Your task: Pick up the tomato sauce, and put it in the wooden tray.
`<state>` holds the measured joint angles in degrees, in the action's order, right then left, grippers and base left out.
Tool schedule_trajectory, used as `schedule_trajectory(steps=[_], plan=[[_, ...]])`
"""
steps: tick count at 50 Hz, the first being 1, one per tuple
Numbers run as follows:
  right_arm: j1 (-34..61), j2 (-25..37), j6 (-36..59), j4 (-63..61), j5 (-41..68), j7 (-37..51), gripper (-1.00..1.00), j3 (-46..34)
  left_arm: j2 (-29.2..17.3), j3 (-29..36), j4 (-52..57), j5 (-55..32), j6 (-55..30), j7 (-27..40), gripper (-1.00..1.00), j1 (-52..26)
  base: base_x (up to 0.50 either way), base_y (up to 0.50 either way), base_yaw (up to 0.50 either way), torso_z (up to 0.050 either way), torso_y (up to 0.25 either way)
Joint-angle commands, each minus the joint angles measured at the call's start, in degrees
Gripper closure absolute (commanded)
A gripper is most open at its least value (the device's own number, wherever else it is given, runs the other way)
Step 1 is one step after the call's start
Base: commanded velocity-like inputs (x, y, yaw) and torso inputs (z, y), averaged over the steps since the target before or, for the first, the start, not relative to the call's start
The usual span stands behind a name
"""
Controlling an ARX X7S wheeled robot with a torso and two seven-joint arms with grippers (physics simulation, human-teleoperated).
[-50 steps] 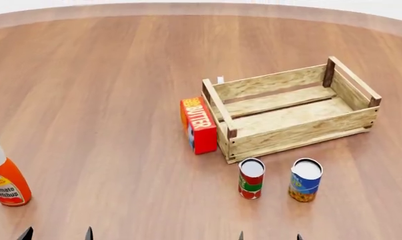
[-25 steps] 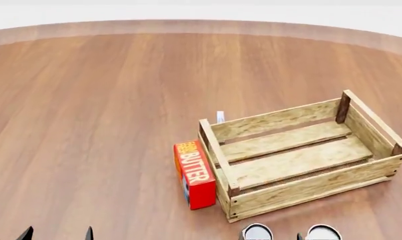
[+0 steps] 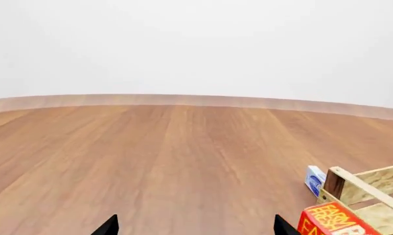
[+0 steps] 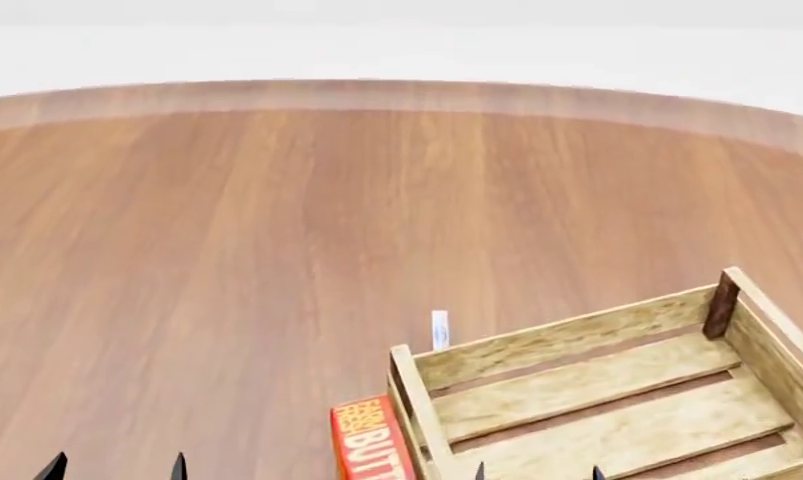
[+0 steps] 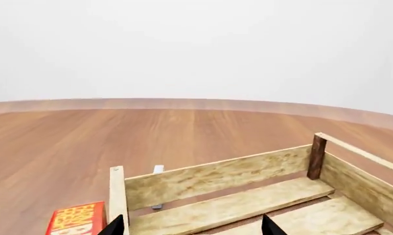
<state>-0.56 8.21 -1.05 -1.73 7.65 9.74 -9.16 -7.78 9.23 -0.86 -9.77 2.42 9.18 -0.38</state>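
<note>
The tomato sauce can is out of view in every frame. The wooden tray [image 4: 615, 395] of pale slats with darker corner posts lies at the lower right of the head view, cut off by the edge; it also shows in the right wrist view [image 5: 248, 196] and partly in the left wrist view [image 3: 372, 188]. It looks empty where visible. My left gripper [image 4: 114, 467] [image 3: 195, 226] is open, only its black fingertips showing at the bottom edge. My right gripper [image 4: 537, 472] [image 5: 191, 226] is open, its tips in front of the tray's near side.
A red butter box [image 4: 372, 445] lies against the tray's left end, also in the wrist views [image 3: 330, 221] [image 5: 75, 219]. A small blue-white packet [image 4: 439, 329] stands behind the tray. The round wooden table's far rim [image 4: 401, 95] curves across the top.
The head view has tilted up: the tray and butter box slid down the frame, and both cans and the ketchup bottle have dropped out of view. The gripper tips stay at the bottom edge.
</note>
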Motion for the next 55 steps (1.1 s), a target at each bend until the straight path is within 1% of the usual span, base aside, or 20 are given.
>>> schedule_trajectory(steps=[1,5,22,26,31,34,37,42,55], plan=[[-0.03,0.42,-0.07,-0.06,0.05,0.57,-1.00,-0.69,-0.44,0.48,-0.40,-0.46,0.35,0.38,-1.00,-0.14,0.36,0.00,0.00,0.000,0.000],[-0.23,0.61,-0.08,-0.48,0.36,0.64,-1.00,-0.81,-0.59,0.67,-0.33,-0.54,0.37,0.56,-1.00,-0.11,0.22,0.00,0.00,0.000,0.000],[0.16,0.90,-0.73,0.48,0.25,1.80,-1.00,-1.42,-1.14,1.29,-0.16,-1.14,0.38,1.21,-1.00,-0.16,0.00,0.00,0.00,0.000,0.000],[-1.01,1.17,-0.68,-1.76,-0.59,2.73,-1.00,-1.77,-1.23,1.33,-0.14,-1.53,0.22,1.31,-1.00,-0.23,0.00,0.00,0.00,0.000,0.000],[-6.21,2.14,-0.36,-10.36,-1.58,4.30,-1.00,-2.10,-1.35,1.38,-0.02,-1.89,0.15,1.51,-1.00,-0.20,0.00,0.00,0.00,0.000,0.000],[-8.30,2.33,-1.43,-11.97,-2.53,5.65,-1.00,-1.74,-1.42,1.48,-0.08,-2.03,0.18,1.58,-1.00,-0.26,0.00,0.00,0.00,0.000,0.000],[-13.53,3.50,-3.21,-16.35,-3.60,6.85,-1.00,-1.13,-1.54,1.59,-0.16,-2.15,0.11,1.60,-1.00,-0.39,0.00,0.00,0.00,0.000,0.000],[-20.57,4.66,-8.03,-19.62,-3.08,7.36,-1.00,-0.38,-1.69,1.73,-0.13,-2.32,0.19,1.76,-1.00,-0.40,0.00,0.00,0.00,0.000,0.000],[-32.34,5.49,-17.83,-23.04,-5.63,9.69,-1.00,0.19,-2.04,2.12,0.10,-2.64,0.24,2.30,-1.00,-0.32,0.00,0.00,0.00,0.000,0.000]])
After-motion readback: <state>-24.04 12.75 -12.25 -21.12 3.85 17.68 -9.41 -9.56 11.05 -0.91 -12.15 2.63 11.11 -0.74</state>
